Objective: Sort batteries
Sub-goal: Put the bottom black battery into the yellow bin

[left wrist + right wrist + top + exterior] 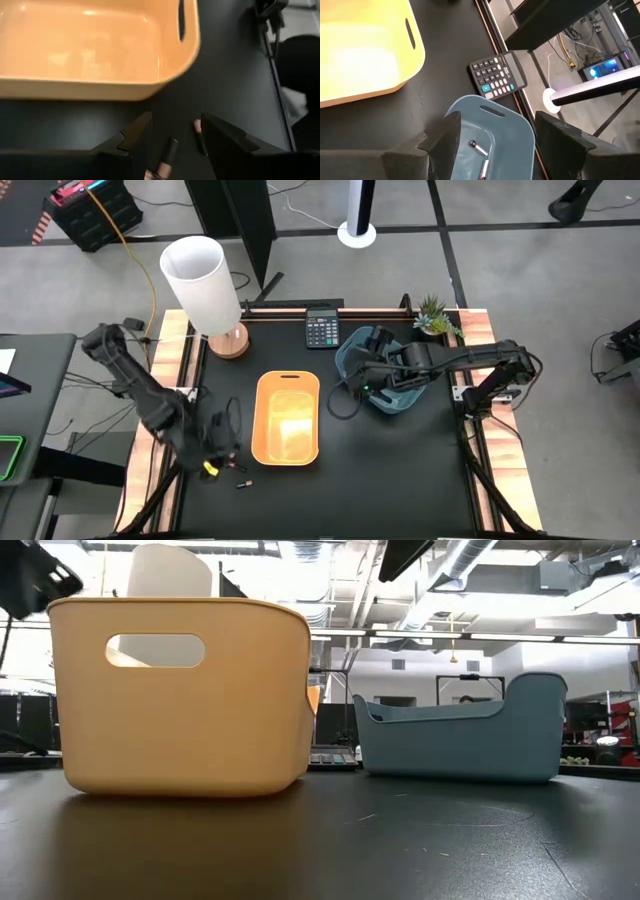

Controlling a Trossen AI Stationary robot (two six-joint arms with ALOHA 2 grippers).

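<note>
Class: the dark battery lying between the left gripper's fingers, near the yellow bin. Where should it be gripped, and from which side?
Grip the dark battery across its middle, from straight above: it lies flat on the table, between the open left gripper fingers.

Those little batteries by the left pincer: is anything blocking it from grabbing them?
Nothing visible does. The left pincer hangs open right over the dark batteries on the bare black table, with the yellow bin just beyond. The right pincer is open above the blue bin.
</note>
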